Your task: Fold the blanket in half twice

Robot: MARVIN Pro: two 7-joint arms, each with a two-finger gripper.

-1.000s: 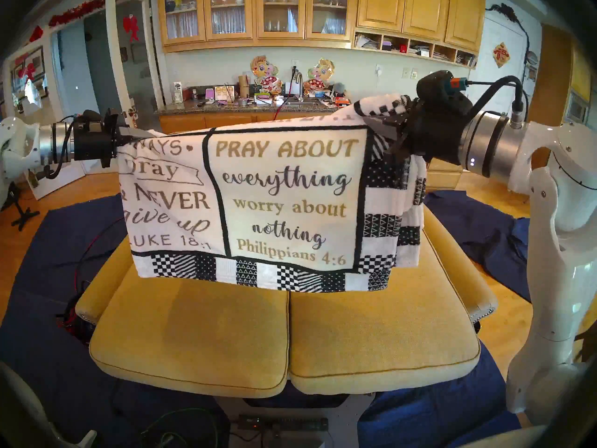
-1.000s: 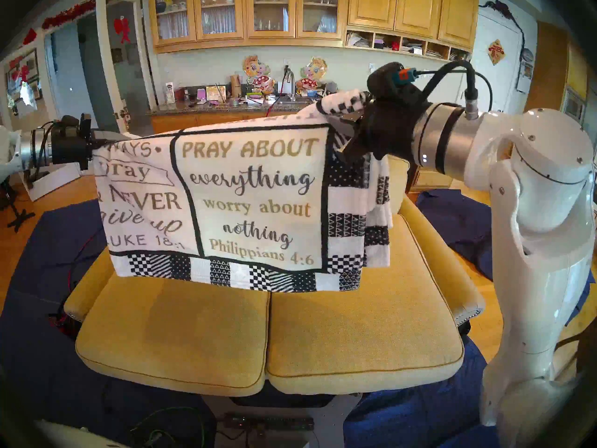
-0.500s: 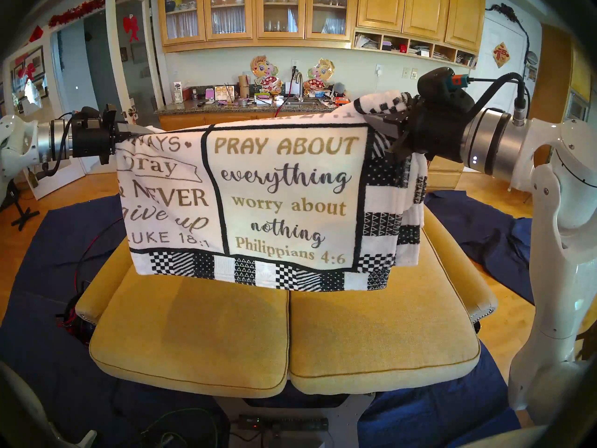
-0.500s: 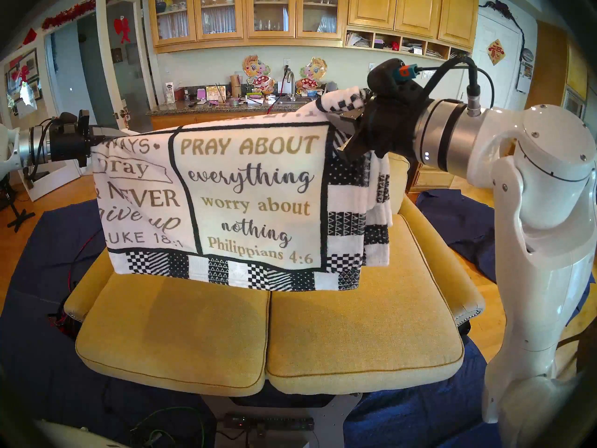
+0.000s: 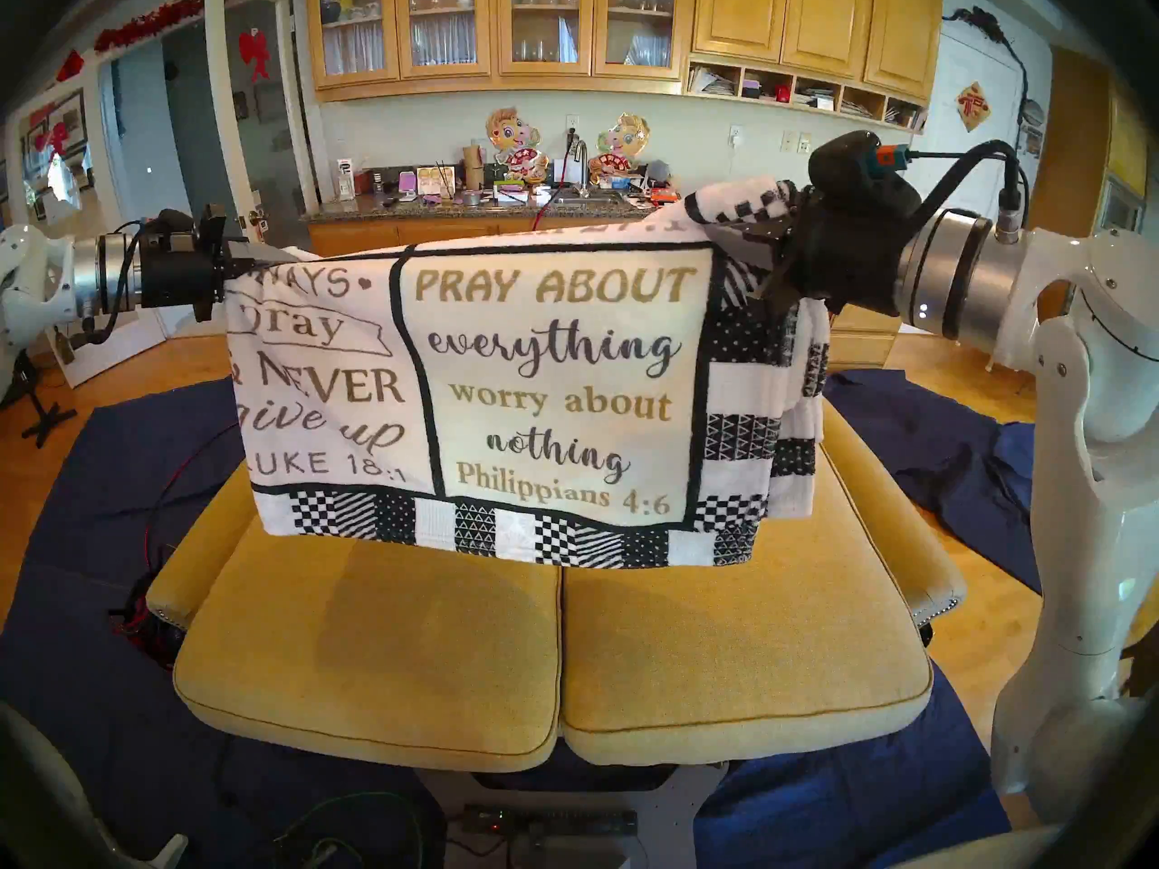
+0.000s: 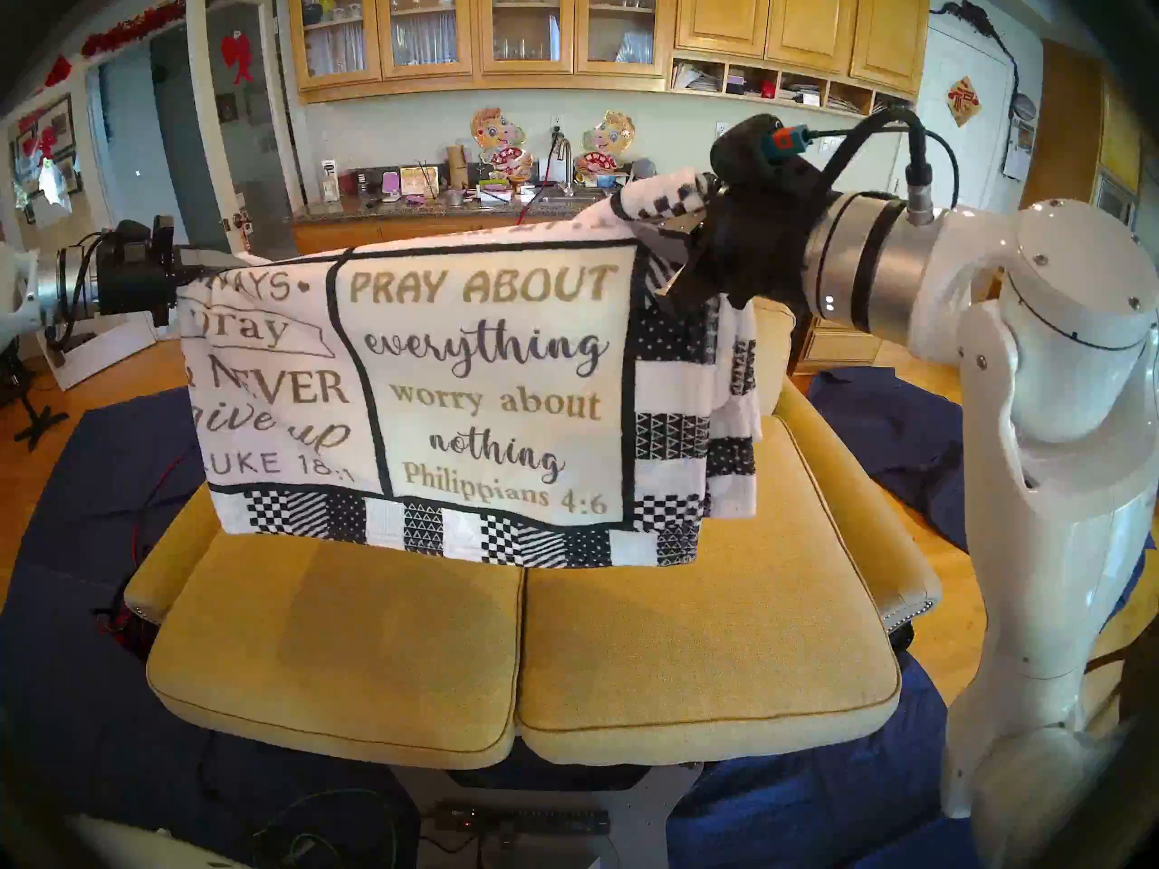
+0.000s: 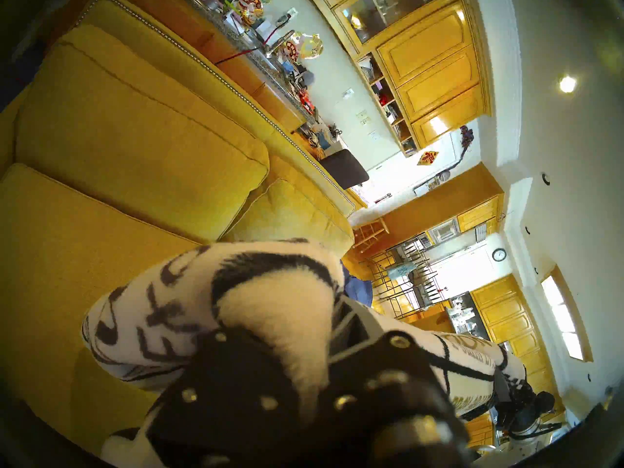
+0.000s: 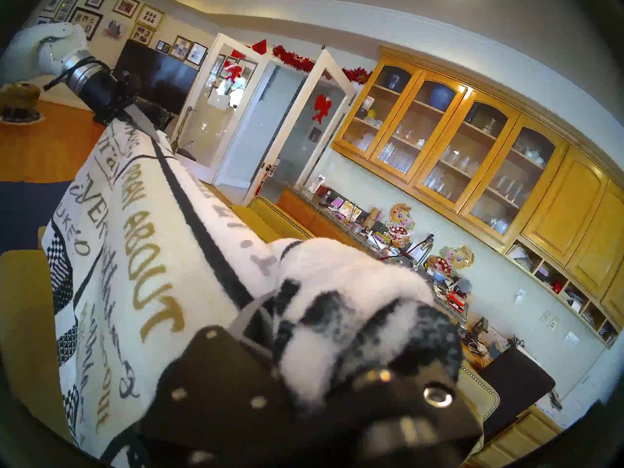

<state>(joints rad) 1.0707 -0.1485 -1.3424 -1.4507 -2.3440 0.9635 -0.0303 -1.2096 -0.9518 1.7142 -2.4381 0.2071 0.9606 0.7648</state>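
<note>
Nothing much moves: our left gripper [image 5: 251,266] and right gripper [image 5: 762,253] still pinch the blanket [image 5: 552,385] above the yellow sofa [image 5: 721,654]; we hold both still.

A yellow two-cushion sofa [image 5: 552,648] stands on navy cloths [image 5: 94,535] spread over a wooden floor [image 5: 125,372]. Behind it, a cluttered granite counter [image 5: 389,206] runs beneath glass-fronted wooden cabinets [image 5: 495,27]; a recessed ceiling light [image 7: 567,84] glows.
</note>
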